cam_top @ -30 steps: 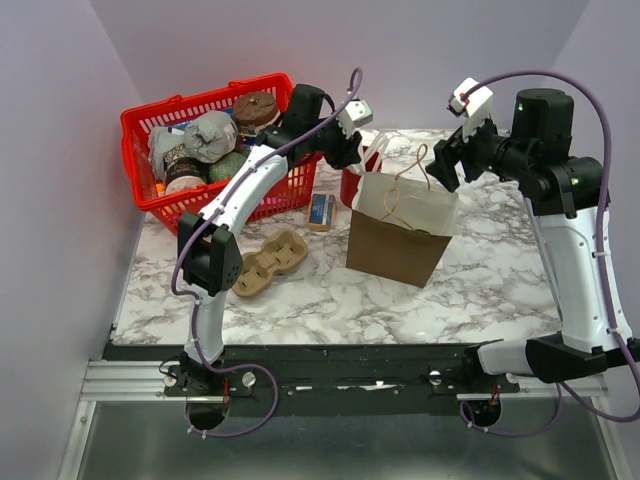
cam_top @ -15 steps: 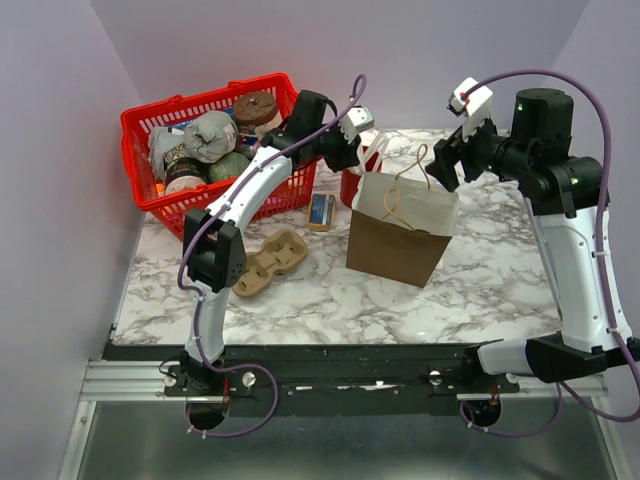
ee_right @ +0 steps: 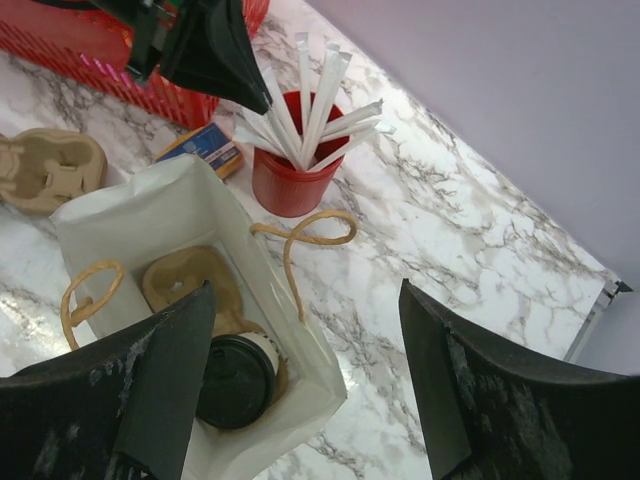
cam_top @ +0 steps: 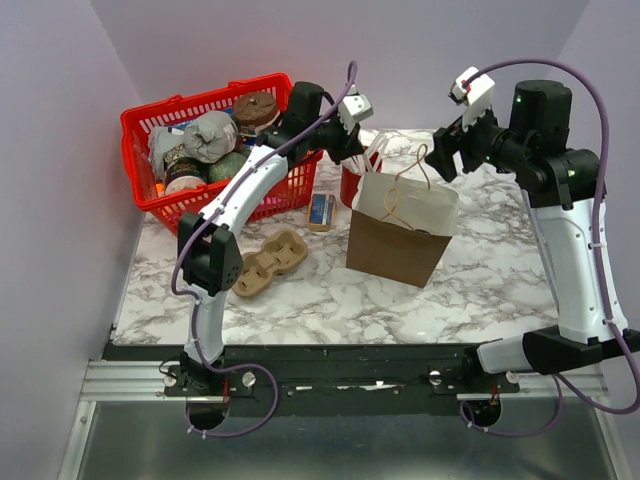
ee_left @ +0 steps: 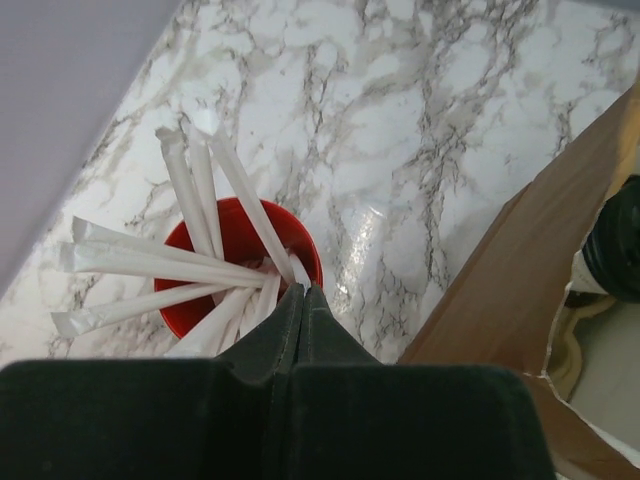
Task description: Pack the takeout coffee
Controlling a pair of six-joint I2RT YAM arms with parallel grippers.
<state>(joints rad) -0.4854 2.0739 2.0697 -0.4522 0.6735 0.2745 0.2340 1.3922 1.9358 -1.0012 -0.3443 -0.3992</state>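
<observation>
The takeout coffee (ee_right: 235, 380), a pale cup with a black lid, stands inside the open brown paper bag (cam_top: 400, 235), in a cardboard carrier (ee_right: 185, 280) on the bag's floor. My right gripper (ee_right: 305, 300) hangs open above the bag's right rim (ee_right: 330, 375), holding nothing. Behind the bag, my left gripper (ee_left: 303, 290) is shut directly over the red cup (ee_left: 240, 205) of white wrapped sticks. Its fingertips meet among the sticks (ee_left: 215, 180); I cannot tell whether one is pinched. In the top view the left gripper (cam_top: 360, 150) sits just left of the bag's handles.
A red basket (cam_top: 150, 125) full of groceries stands at the back left. A second cardboard cup carrier (cam_top: 270, 260) lies on the marble table in front of it. A small blue box (cam_top: 321, 210) lies between the basket and the bag. Walls close in on the left and behind.
My left gripper has closed from partly open to shut over the red cup. The right gripper has barely moved and stays open.
</observation>
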